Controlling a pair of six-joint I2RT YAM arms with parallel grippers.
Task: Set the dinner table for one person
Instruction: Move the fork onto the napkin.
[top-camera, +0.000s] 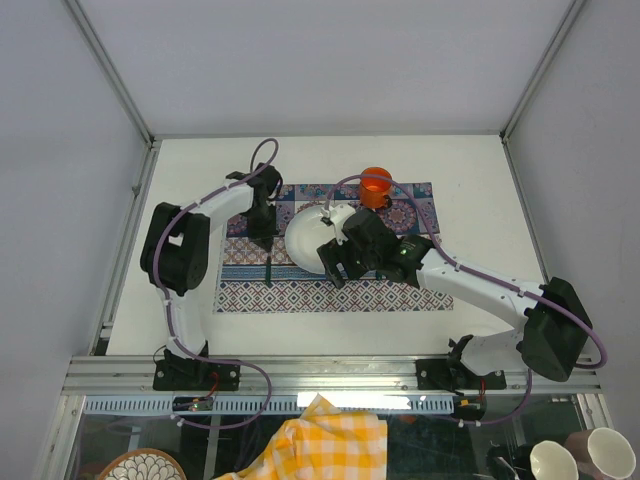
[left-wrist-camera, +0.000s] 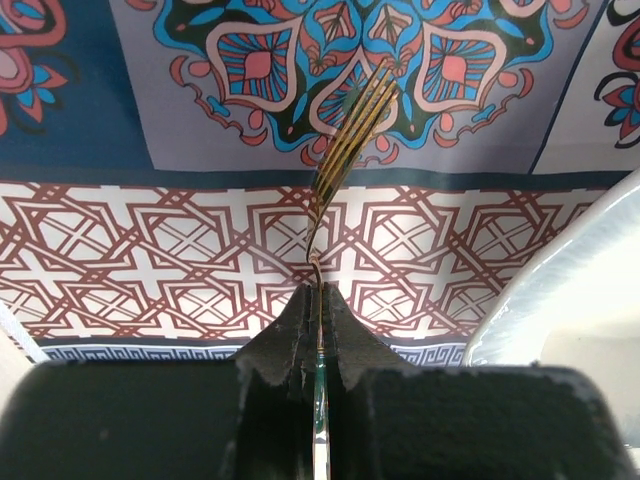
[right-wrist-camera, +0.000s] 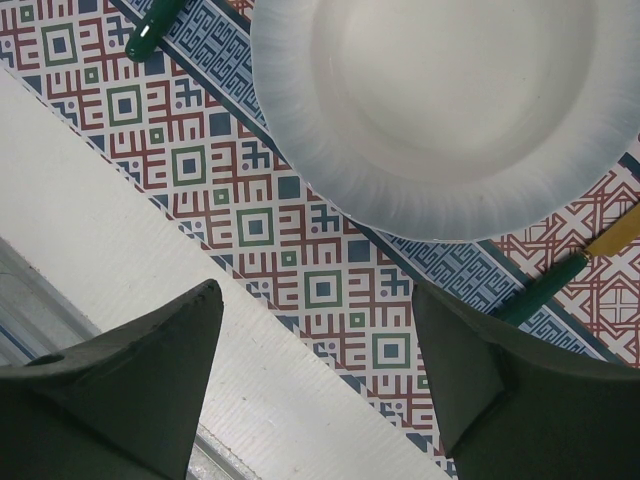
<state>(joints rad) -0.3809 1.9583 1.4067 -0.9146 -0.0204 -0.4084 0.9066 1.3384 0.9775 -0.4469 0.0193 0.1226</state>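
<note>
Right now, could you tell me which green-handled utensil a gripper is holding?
The fork left of the plate; the left gripper is shut on it. The other utensil lies free on the cloth.

Shiny metal fork, printed cloth, matt plate

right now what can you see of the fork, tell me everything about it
The fork has slim gold-coloured tines and neck, metal by the look, and a dark green handle. The left gripper is shut on it where neck meets handle. It runs over the patterned cloth, tines pointing to the far side above a medallion print, handle trailing towards the near edge. It sits left of the white plate, apart from it. Whether it touches the cloth I cannot tell.
</note>
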